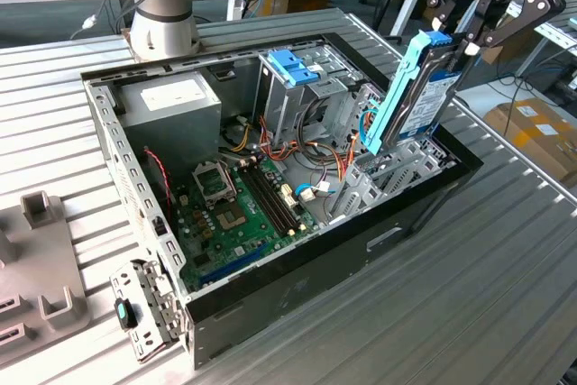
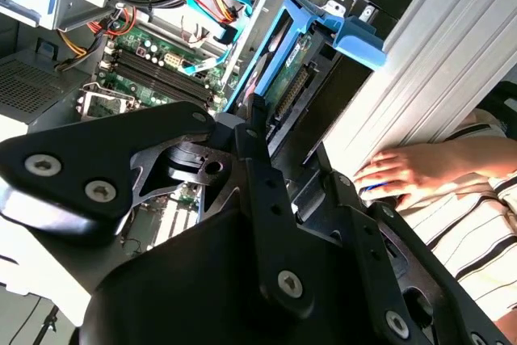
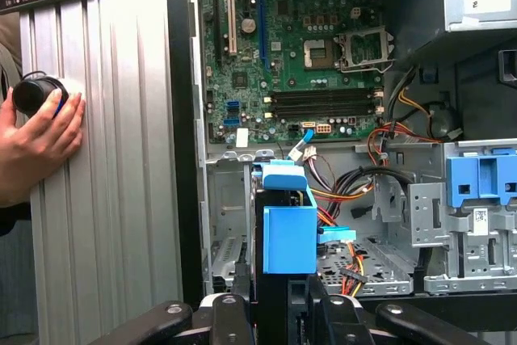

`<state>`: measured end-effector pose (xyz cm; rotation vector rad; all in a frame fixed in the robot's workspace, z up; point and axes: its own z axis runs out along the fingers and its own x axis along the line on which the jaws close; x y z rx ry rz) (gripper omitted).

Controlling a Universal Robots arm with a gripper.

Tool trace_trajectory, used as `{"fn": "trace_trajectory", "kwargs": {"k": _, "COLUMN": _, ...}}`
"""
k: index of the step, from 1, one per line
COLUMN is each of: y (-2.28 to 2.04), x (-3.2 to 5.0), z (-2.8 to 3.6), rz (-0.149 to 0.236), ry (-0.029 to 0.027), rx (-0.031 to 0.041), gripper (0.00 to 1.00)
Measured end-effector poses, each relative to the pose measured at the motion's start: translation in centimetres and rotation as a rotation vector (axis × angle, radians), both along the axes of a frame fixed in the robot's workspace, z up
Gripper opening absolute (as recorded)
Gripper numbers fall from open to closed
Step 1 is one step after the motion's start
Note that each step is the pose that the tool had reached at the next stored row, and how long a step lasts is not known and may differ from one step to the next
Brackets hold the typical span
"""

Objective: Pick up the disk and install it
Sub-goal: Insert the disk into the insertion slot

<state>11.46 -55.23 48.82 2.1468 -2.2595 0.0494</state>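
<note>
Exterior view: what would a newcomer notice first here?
The gripper holds the disk, tilted on end in its light-blue carrier, over the open computer case at the exterior view's right. The green motherboard lies bared inside. In the first wrist view, a person's hand rests on the ribbed table beside the case.

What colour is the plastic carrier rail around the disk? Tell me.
Light blue; the carrier rail framing the disk shows best in the exterior view.
</note>
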Motion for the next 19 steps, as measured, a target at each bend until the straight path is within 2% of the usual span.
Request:
{"fn": "trace_trajectory", "kwargs": {"k": 3, "y": 0.00, "x": 0.00, "z": -0.05, "rz": 0.000, "ry": 0.0000, "rx": 0.0002, "gripper": 0.35}}
{"fn": "trace_trajectory", "kwargs": {"k": 5, "y": 0.00, "x": 0.00, "z": -0.60, "rz": 0.000, "ry": 0.0000, "rx": 0.0000, "gripper": 0.35}}
{"fn": "trace_trajectory", "kwargs": {"k": 12, "y": 0.00, "x": 0.00, "z": -1.90, "rz": 0.000, "ry": 0.0000, "rx": 0.0001, "gripper": 0.35}}
{"fn": "trace_trajectory", "kwargs": {"k": 15, "y": -0.01, "x": 0.00, "z": -1.90, "rz": 0.000, "ry": 0.0000, "rx": -0.0001, "gripper": 0.35}}
{"fn": "trace_trajectory", "kwargs": {"k": 19, "y": -0.29, "x": 0.01, "z": -1.96, "rz": 0.000, "ry": 0.0000, "rx": 0.0003, "gripper": 0.35}}
